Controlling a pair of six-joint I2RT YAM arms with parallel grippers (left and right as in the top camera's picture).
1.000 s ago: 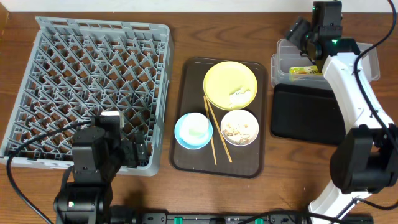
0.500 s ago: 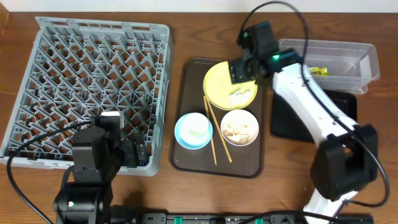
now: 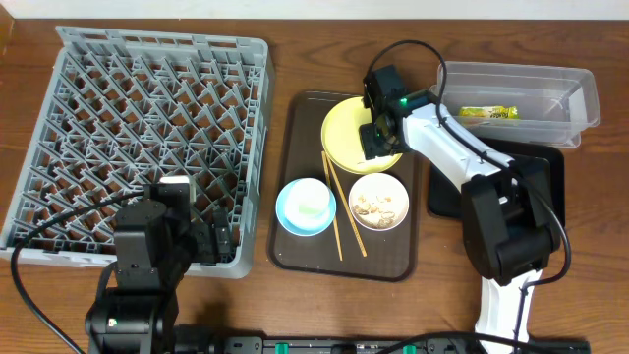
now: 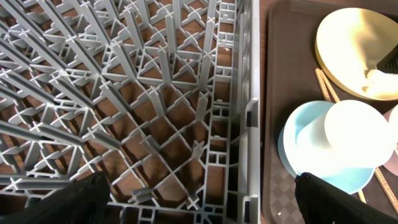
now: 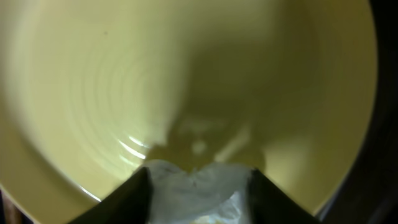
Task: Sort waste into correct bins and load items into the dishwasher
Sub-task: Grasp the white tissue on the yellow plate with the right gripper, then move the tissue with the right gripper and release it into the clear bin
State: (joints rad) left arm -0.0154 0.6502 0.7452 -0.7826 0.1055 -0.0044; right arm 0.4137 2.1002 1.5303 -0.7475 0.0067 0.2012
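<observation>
My right gripper (image 3: 378, 141) is down on the round yellow plate (image 3: 344, 123), fingers open on either side of the crumpled white scrap (image 5: 196, 194); the right wrist view shows the gripper (image 5: 199, 175) and plate (image 5: 155, 81) close up. The green-and-orange wrapper (image 3: 486, 113) lies in the clear tub (image 3: 582, 98). The light-blue bowl (image 3: 291, 214) holds the white cup (image 3: 313, 202). The cream bowl (image 3: 378, 202) holds beige food bits. The chopsticks (image 3: 339, 211) lie between the bowls. My left gripper (image 4: 199, 202) is open over the grey rack's (image 3: 138, 108) near right edge.
The plate, bowls and chopsticks sit on a brown serving tray (image 3: 295, 128). The black tray (image 3: 444, 182) lies right of it, partly under my right arm. The left wrist view shows the blue bowl (image 4: 292, 155) and cup (image 4: 354, 134) beside the rack (image 4: 155, 93).
My right arm swung left from over the clear tub to the yellow plate and lowered onto the white scrap. The wrapper now lies in the tub. The left arm has not moved.
</observation>
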